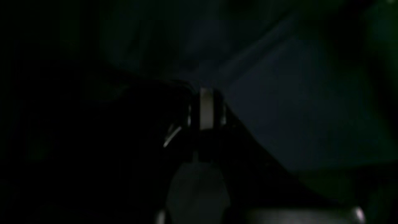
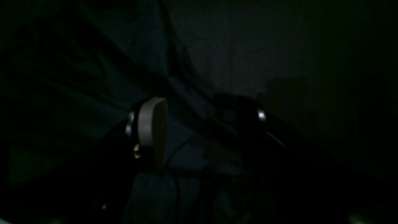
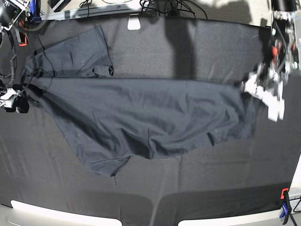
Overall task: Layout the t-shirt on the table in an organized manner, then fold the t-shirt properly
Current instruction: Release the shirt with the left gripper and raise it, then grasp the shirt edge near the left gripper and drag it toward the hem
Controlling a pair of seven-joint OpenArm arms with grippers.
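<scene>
T-shirt (image 3: pixel 141 117) spread crosswise over table (image 3: pixel 150 197), mid-table, wrinkled, not yet flat. Near hem edge bulges toward front, one corner flipped under at front left of base view. Mid: body lies wide, creases running across. Far: one sleeve (image 3: pixel 80 56) fanned out toward back left, bunched at its cuff.

Left gripper (image 3: pixel 263 89) at shirt's edge on base view's right, motion-blurred; fingers pressed together, wrist view shows jaws closed against dark cloth, likely pinching shirt edge but too dark to confirm. Right gripper (image 2: pixel 199 124) at opposite shirt end, jaws spread apart over folds, nothing held.

Risks, as judgement:
- Black on black: easy to pinch tablecloth together with shirt, dragging cloth against red clamp (image 3: pixel 284 193).
- One-sided pull with other end free: whole shirt slides instead of tensioning, creases stay.
- Thin pinch on single layer may slip out mid-pull.
- Tucked corner and bunched sleeve get locked in if folding begins before smoothing.
</scene>
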